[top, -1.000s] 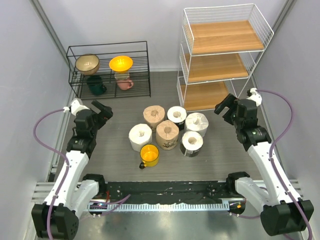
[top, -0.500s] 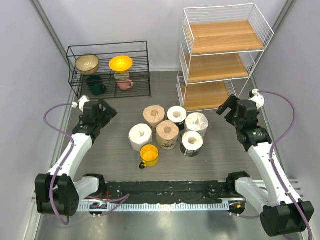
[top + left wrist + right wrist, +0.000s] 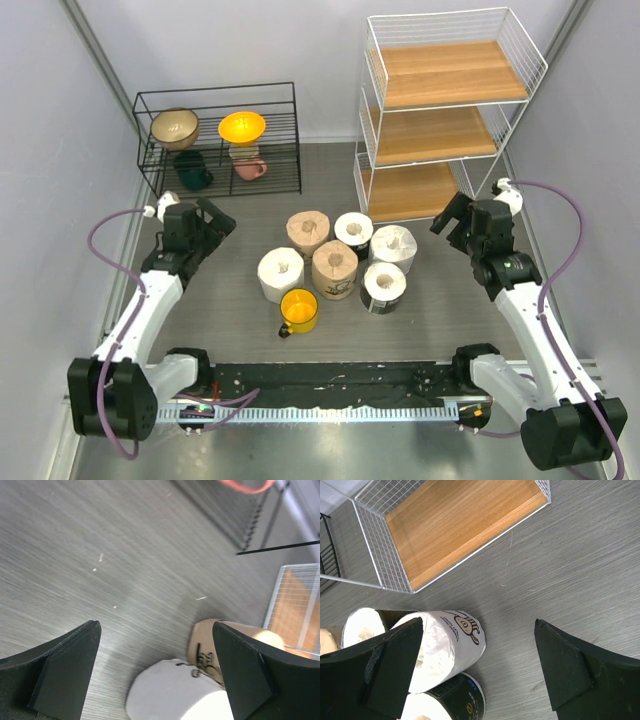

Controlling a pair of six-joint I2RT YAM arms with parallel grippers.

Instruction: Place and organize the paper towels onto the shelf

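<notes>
Hovering left and right of the paper towels (image 3: 335,268) with left gripper (image 3: 215,222) and right gripper (image 3: 450,215) spread wide, empty; guessing light, squishy rolls, so squeezing gently across the fat sides.

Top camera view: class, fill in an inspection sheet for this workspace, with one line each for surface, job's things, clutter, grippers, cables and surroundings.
Surface: grey streaked table, no spills seen.
Job's things: six paper towels standing clustered mid-table, two tan, four white; shelf at back right has none on its three boards.
Clutter: yellow mug at the cluster's near edge; black rack at back left holds bowls and mugs.
Grippers: left gripper and right gripper open, holding nothing, flanking the cluster.
Cables: purple cables loop off each arm, away from the rolls.
Surroundings: plain grey walls; nothing else seen.
</notes>
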